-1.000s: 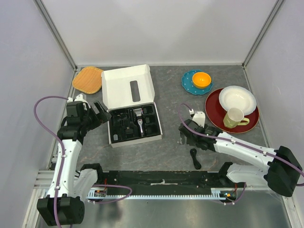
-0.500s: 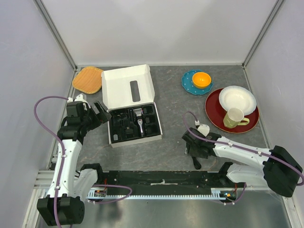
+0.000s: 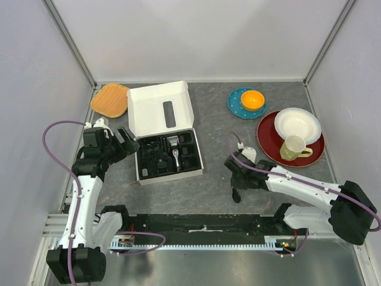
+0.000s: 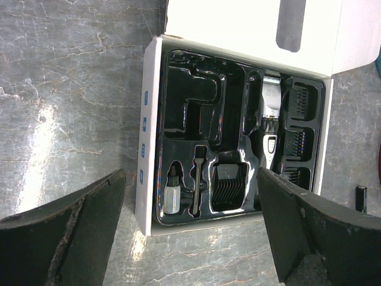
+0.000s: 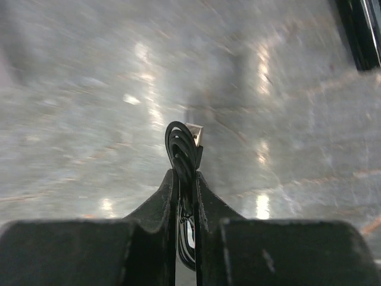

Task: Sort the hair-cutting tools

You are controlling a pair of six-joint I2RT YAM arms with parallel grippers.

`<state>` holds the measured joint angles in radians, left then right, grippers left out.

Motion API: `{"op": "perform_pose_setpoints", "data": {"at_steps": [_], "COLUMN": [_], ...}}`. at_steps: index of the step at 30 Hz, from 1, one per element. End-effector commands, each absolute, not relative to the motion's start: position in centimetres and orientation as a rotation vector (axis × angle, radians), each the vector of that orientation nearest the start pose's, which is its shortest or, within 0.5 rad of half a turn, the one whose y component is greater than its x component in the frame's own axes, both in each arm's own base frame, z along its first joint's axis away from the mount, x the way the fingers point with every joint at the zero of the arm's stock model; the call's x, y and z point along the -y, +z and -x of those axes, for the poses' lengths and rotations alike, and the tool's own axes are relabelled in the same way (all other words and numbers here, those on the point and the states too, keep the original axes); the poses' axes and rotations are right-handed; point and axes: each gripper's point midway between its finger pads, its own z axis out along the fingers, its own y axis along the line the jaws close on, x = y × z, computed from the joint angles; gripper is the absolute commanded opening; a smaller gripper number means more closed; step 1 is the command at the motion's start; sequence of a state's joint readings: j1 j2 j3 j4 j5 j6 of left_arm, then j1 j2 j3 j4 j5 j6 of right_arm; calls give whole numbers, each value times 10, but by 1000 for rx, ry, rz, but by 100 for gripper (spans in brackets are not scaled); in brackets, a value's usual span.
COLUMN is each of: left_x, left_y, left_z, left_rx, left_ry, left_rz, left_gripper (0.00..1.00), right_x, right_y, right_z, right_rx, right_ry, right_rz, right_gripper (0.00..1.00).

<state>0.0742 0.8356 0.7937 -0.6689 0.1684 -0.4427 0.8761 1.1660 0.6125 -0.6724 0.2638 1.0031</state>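
Note:
The coiled black cable [image 5: 183, 149] stands pinched between the fingers of my right gripper [image 5: 185, 174], which is shut on it just above the grey table, near the front edge [image 3: 237, 192]. In the box's black moulded tray [image 4: 178, 107] lie the black-and-silver clipper [image 4: 268, 119], comb guards [image 4: 229, 186] and the thin brush [image 4: 198, 179]. My left gripper [image 4: 189, 176] hovers open at the left side of the box, its jaws wide apart with nothing between them [image 3: 127, 140].
The white box [image 3: 159, 107] lies open with its lid folded back. An orange mat [image 3: 111, 99] sits at the back left. At the right are a teal plate with an orange bowl [image 3: 252, 99] and a red plate [image 3: 269, 143] bearing a white bowl and a cup [image 3: 293, 147].
My right gripper reached toward the front edge onto the cable, shut on it, and has drawn it slightly left and away from the edge. The left arm has not moved.

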Motion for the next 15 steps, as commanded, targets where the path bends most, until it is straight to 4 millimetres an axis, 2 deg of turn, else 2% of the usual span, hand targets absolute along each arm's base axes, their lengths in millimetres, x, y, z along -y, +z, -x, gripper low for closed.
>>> {"op": "perform_pose_setpoints", "data": {"at_steps": [1,2,3,4,6,7,8,9,10,15], "left_x": [31,31,30,30,30,29,28,26,25,20], "left_y": [178,178,177,177,177,176,176,176,177,175], "left_z": [-260,-260,-260,-261,-261,-261,-261,-261,-261,-261], "left_rx": [-2206,-2206,-2208,-2208,-2209,-2210,-2209,-2207,-2203,-2196], "left_ry": [-407,-406,-402,-403,-400,-395,-392,-384,-379,-355], "left_rz": [458,460,465,463,465,469,474,480,483,517], "left_gripper": [96,96,96,96,96,96,96,96,96,95], "right_x": [-211,-228,-238,-258,-282,-301,-314,-327,-346,-403], "right_y": [107,136,145,176,190,219,216,223,234,265], "right_z": [-214,-230,-237,-251,-264,-276,-284,-286,-299,-316], "right_rx": [-2452,-2376,-2357,-2275,-2239,-2160,-2160,-2138,-2092,-1916], "right_ry": [355,435,458,549,591,667,658,685,716,847], "right_rz": [-166,-167,-106,-92,19,48,100,196,241,475], "right_gripper": [10,10,10,10,10,10,10,10,10,12]}}
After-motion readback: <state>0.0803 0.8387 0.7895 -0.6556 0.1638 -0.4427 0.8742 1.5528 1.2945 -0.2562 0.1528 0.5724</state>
